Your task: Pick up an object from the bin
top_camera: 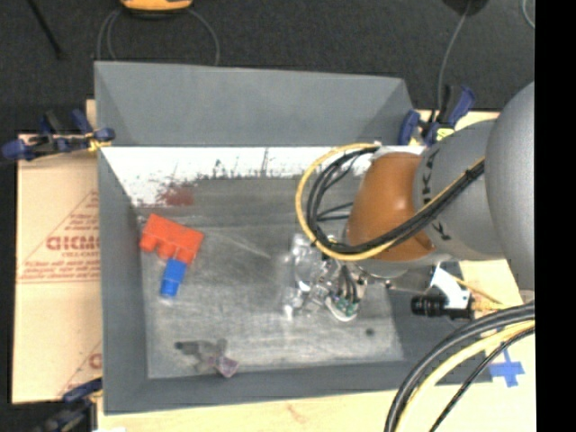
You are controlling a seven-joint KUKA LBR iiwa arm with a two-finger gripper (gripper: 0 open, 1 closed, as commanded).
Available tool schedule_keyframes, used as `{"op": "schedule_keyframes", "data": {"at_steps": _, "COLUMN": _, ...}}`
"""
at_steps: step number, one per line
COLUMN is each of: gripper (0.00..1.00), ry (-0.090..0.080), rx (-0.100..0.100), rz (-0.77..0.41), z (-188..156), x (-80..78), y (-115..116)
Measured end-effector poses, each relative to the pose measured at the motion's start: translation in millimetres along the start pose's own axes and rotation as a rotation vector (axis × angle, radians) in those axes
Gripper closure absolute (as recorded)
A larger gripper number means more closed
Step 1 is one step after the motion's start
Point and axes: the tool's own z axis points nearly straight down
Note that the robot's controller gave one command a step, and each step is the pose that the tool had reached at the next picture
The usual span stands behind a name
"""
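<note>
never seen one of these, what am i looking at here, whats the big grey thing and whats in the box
This is one camera looking down, a bit from the side, into a grey metal bin. The big grey thing coming in from the right is a robot arm. The orange cover and the black and yellow cables are parts of it. At its end is the hand, low over the bin's floor, right of the middle. Its job is to pick something out of the bin. Whether it holds anything cannot be told from here. On the left of the floor lie an orange block and, right below it, a blue piece. A small grey and purple thing lies near the front wall.
</note>
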Motion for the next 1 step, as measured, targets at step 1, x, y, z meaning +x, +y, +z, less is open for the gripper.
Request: {"op": "schedule_keyframes", "data": {"at_steps": 1, "gripper": 1.00, "ry": -0.001, "rx": 0.000, "rz": -0.004, "z": -4.3, "x": 0.2, "y": -0.3}}
